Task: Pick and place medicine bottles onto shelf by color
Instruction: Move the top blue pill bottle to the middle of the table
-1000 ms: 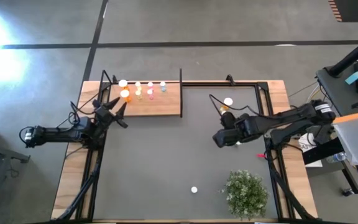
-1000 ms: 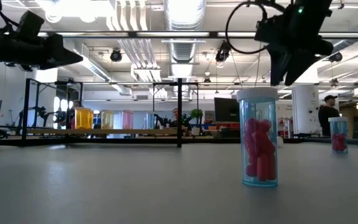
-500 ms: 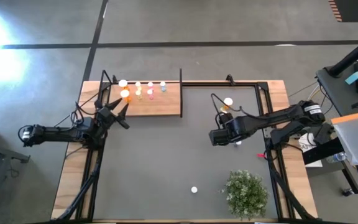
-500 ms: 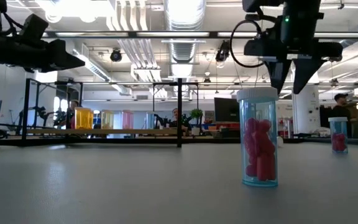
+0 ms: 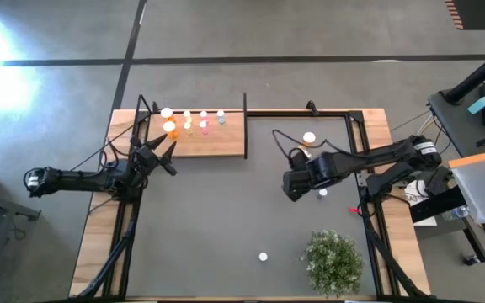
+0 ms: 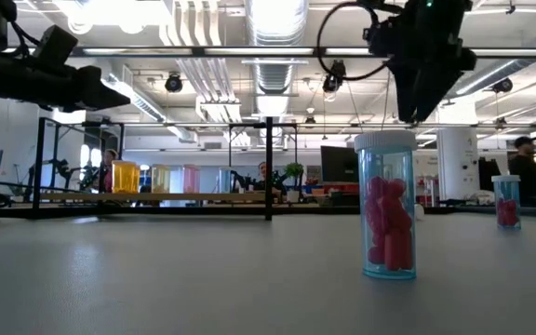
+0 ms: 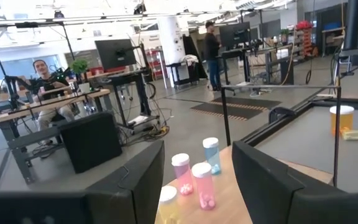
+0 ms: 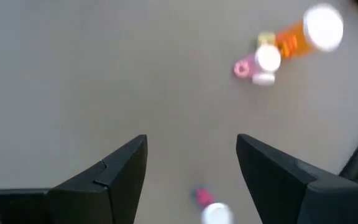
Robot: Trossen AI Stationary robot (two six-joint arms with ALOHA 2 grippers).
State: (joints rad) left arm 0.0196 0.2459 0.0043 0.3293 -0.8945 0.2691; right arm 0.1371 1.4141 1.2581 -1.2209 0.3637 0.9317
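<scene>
The nearest bottle to me is a small white-capped one with pink in it, standing on the dark mat right of centre. In the high view its cap shows just beside my right forearm. It lies not ahead of my right pincer but back toward my own wrist, in line with the gap between the fingers. It looks upright, long axis vertical, cap toward me, so I judge the coming move is a short draw back and then a straight drop over it.

My right pincer hangs above the mat with its fingers wide apart and nothing between them. Farther out, toward the table's back edge, a larger orange bottle stands upright in a small cluster with a pink one and a yellowish one. Another bottle stands alone near the front edge, well apart from me.

The shelf is at the back left, with several bottles already standing on it. My left pincer waits just beside its front edge, fingers apart but narrower and empty. My right arm is much the nearer to the loose bottles.

Since a second ago my right pincer has barely shifted but has turned about its wrist, leaving that small bottle behind the fingers. My left arm has barely shifted, and no bottle has moved.
</scene>
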